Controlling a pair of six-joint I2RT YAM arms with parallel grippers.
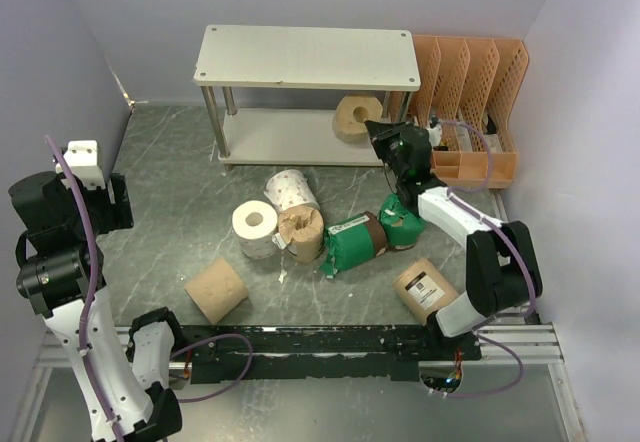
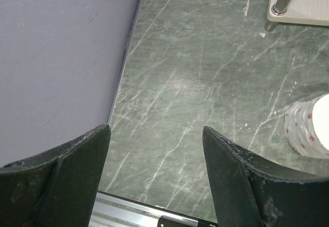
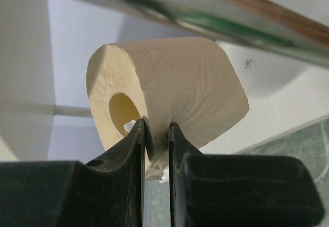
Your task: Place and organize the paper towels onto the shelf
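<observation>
Right tool (image 3: 157,129), nearly closed, pinched the tan roll (image 3: 180,93) by its wall inside the shelf (image 1: 300,57); release was advisable only once fully seated.

Two white rolls (image 1: 255,227), four tan rolls (image 1: 215,290), two green rolls (image 1: 355,242), one shelf (image 1: 300,57).

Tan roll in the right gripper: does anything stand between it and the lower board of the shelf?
Nothing visible does. The tan roll, pinched by the right gripper, is over the lower board at its right end. Only a shelf leg passes close beside it.
</observation>
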